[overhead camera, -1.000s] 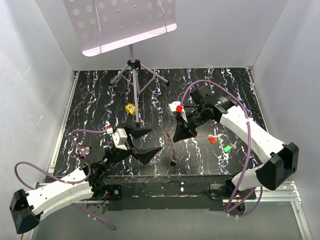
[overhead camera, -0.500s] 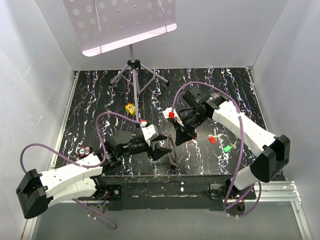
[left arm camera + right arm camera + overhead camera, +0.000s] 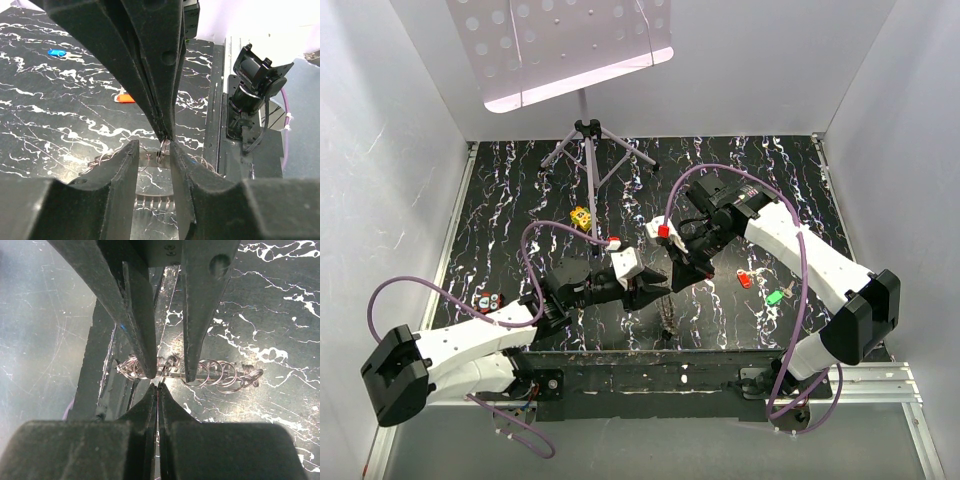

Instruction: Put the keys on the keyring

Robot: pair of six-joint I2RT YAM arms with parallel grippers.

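My right gripper (image 3: 158, 385) is shut on a small steel keyring (image 3: 163, 371), pinched at its fingertips above the table's near edge. My left gripper (image 3: 154, 152) faces it with its jaws narrowly apart. The keyring (image 3: 162, 150) hangs between the left fingers (image 3: 145, 340), close to one pad and apart from the other. From above, the left gripper (image 3: 659, 285) and the right gripper (image 3: 674, 282) meet tip to tip. A red key (image 3: 744, 279) and a green key (image 3: 775, 296) lie to the right. A red and black block lies at the far left.
A rack of spare rings (image 3: 667, 303) lies right below the grippers, and it also shows as a rack of rings (image 3: 220, 374) in the right wrist view. A yellow dotted block (image 3: 582, 216) sits behind them. A music stand's tripod (image 3: 588, 140) stands at the back.
The left arm has swung right to meet the right gripper, and its jaws have narrowed from wide open to either side of the ring. The right gripper shifted slightly left, still shut.
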